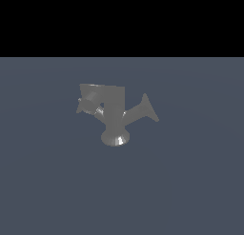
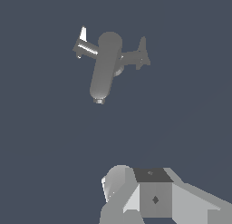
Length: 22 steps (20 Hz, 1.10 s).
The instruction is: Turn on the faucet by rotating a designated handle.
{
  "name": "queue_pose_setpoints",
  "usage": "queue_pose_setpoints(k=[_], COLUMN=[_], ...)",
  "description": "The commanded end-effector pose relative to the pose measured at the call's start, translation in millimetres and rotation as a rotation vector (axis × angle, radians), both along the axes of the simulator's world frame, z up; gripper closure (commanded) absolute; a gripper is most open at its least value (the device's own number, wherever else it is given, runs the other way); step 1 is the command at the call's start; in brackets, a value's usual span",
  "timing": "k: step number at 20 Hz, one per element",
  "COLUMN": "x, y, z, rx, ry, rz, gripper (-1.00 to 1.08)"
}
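Note:
The faucet [image 1: 114,117] is a dull-grey fixture standing on a round flared foot [image 1: 116,138] on the blue-grey floor. A flat boxy slab [image 1: 107,98] sits at its top. The handle [image 1: 145,109] branches from the stem toward the exterior view's right and widens to a pointed fan end. A small star-like knob [image 1: 86,105] sticks out on the other side. The wrist view shows the faucet [image 2: 106,66] from above, with the handle [image 2: 85,46] beside it. My gripper [image 2: 136,193] shows only in part at the wrist view's edge, well apart from the faucet and touching nothing. It is not in the exterior view.
The floor [image 1: 190,181] is a flat, uniform blue-grey surface all around the faucet. Beyond its far edge [image 1: 122,57] the background is black. No other objects are in view.

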<state>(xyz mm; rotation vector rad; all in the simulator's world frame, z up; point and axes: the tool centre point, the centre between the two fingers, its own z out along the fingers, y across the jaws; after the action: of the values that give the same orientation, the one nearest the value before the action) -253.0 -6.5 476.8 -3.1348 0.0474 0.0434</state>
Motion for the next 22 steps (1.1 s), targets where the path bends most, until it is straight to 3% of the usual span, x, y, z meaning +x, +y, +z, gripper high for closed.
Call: queue_pose_setpoints(k=[1,2,3,4,5,6,7,8,9,10,11,13,15,16,17,18,19,20,21,22], x=[0,7,8,20,24,21,23,34,36,31,49,56,61,76,87,108,122,134,138,153], y=[-2,-4,-21,-13,-25,-10,-46,-20,-33,-23,-38,-13,-4,-43,-27,-23,-21,-26,-23,-55], z=[-31,-39,-65,-76,-96,-126,-138,-153,-167,-193,-193,-207,-238,-238,-249,-248,-252,-258,-271,-273], rx=[-0.024,-0.052,0.013,0.001,0.033,0.009,0.032,0.018,0.058,0.065,0.074,0.045,0.054,0.025,0.019,0.075,0.076,0.100,0.117,0.117], ry=[0.093,0.087,0.130,0.124,0.143,0.199,0.204,0.208,0.217,0.254,0.221,0.229,0.244,0.217,0.214,0.165,0.146,0.127,0.123,0.083], rz=[0.008,0.024,-0.026,0.021,0.006,0.071,-0.021,0.033,0.015,0.027,0.013,0.139,0.175,0.162,0.219,0.206,0.239,0.219,0.235,0.157], gripper=[0.40,0.25,0.18,0.06,0.09,0.08,0.21,0.24,0.19,0.24,0.31,0.28,0.44,0.41,0.38,0.40,0.06,0.08,0.24,0.48])
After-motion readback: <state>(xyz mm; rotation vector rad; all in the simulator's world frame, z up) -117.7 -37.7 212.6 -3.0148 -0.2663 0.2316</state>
